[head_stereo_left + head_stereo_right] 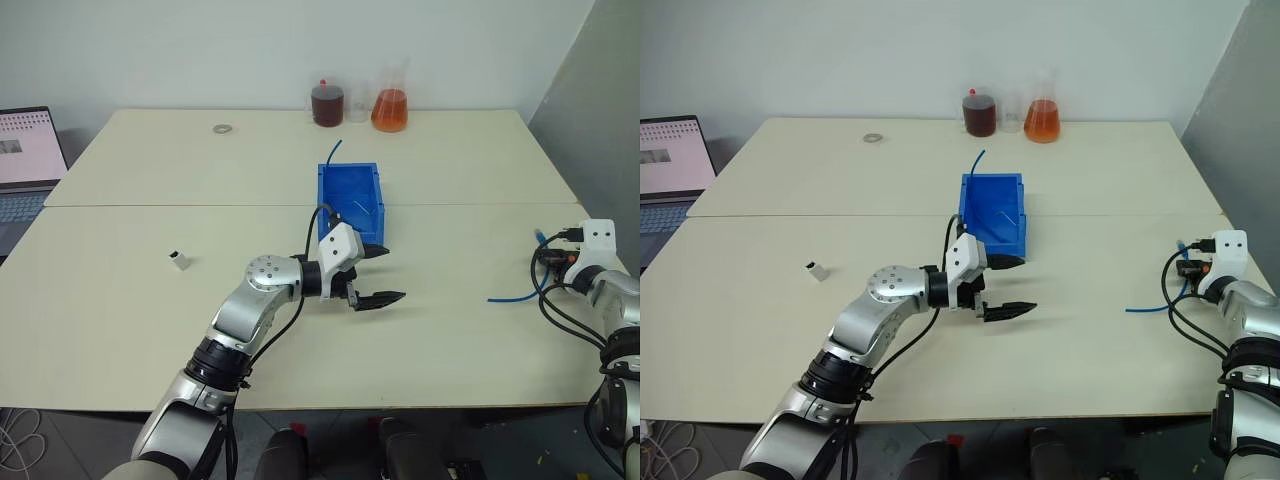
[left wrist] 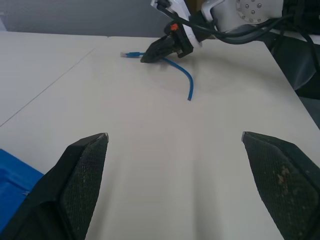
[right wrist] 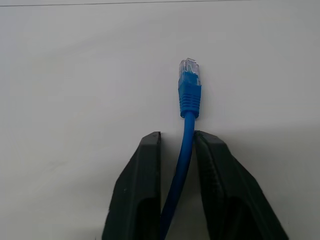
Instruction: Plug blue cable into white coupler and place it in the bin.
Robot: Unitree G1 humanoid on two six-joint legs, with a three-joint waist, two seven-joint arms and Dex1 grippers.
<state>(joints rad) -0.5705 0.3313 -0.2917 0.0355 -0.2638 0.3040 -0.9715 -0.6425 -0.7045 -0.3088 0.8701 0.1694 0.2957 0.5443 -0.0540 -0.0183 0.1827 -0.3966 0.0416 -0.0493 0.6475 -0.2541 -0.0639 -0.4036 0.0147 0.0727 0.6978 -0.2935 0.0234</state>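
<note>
The right pincer is open around the blue cable just behind its plug, which juts ahead of the fingertips over the counter. A firm, straight hold will help the plugging (judgement).

The left pincer gapes apart, the bin just beyond it and the white coupler well off to its side.

Count: 2 cables, 1 coupler, 1 bin, 2 pincers.

I see a laptop at the table's left edge — far back, two flasks and perhaps a washer.
</note>
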